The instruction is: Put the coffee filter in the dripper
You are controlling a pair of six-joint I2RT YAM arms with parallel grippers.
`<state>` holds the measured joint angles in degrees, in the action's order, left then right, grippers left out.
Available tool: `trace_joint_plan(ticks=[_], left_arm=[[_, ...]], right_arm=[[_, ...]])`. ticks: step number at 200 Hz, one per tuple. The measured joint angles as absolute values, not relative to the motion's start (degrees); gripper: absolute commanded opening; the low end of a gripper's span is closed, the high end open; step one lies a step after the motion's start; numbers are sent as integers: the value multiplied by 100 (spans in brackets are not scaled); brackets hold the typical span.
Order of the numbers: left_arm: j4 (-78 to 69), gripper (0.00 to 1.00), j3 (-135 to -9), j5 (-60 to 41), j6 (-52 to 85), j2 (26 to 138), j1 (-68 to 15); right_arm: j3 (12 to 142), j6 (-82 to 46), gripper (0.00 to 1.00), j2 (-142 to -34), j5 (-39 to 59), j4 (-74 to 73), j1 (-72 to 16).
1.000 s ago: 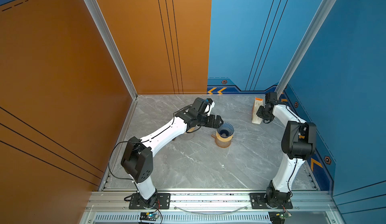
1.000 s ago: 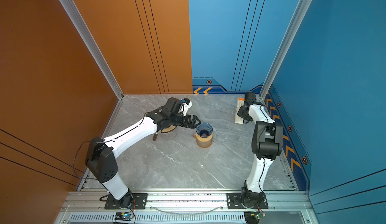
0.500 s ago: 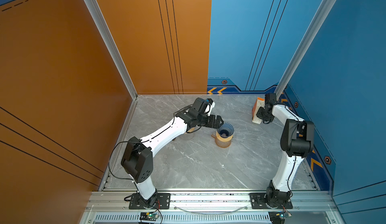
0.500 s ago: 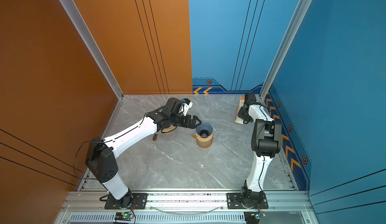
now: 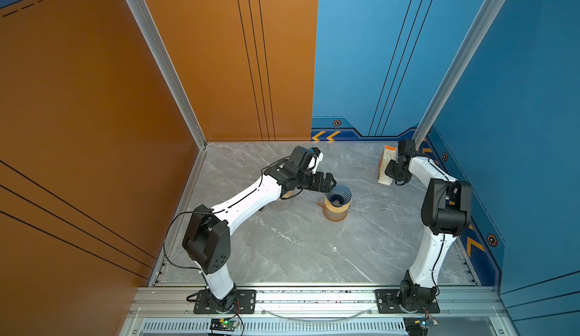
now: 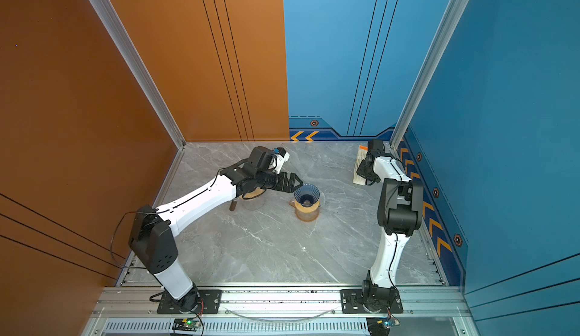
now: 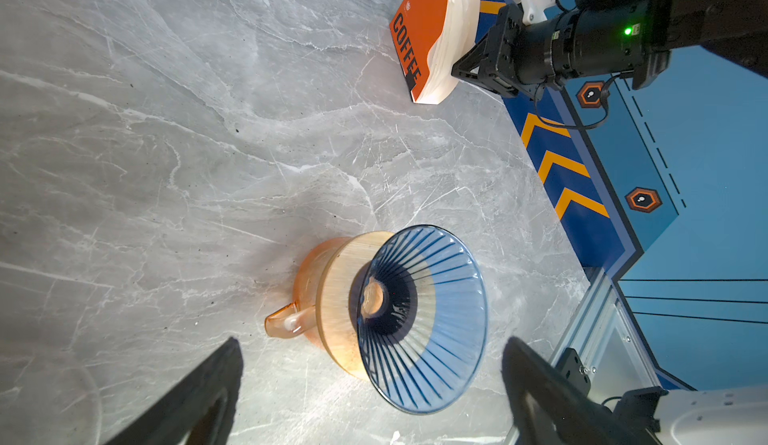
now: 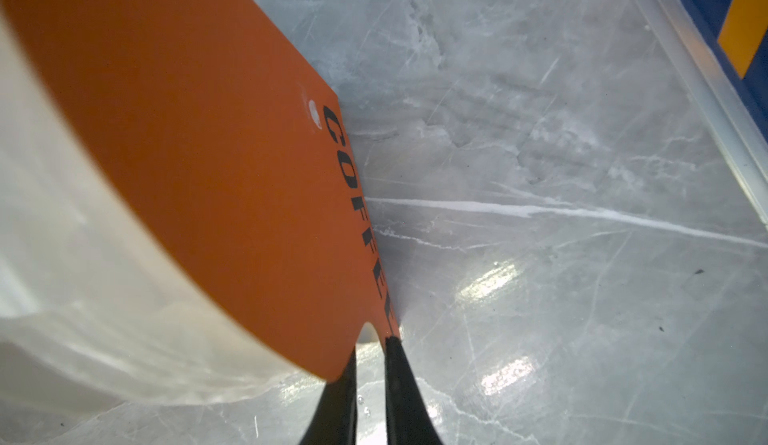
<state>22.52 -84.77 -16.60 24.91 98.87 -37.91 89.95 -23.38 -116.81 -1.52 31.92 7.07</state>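
Picking a filter | right pincer (image 8: 371, 345) pressed almost together at the notched corner of the orange pack cover (image 8: 199, 164), coffee filters (image 8: 62, 235) stacked just beside it, catch unclear | left pincer (image 7: 372, 341) spread, dripper (image 7: 432, 318) on carafe (image 7: 332, 297) just ahead, likely posted to steady it

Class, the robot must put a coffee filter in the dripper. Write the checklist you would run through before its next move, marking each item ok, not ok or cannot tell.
1. Dripper empty, seated upright on the orange jug: ok.
2. Left jaws wide open near the dripper: ok.
3. Right jaws shut at the corner of the filter pack: ok.
4. One filter alone pinched between the right jaws: cannot tell.
5. Bare table between pack and dripper: ok.
6. Filter in the dripper: not ok, not yet done.
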Motion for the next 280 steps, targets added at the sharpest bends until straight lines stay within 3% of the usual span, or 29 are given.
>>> trace_joint_plan(ticks=[280], left_arm=[[2252, 98, -8521, -1702, 2491, 9988, -3795]], right_arm=[[8654, -2340, 15, -11157, -113, 3345, 582]])
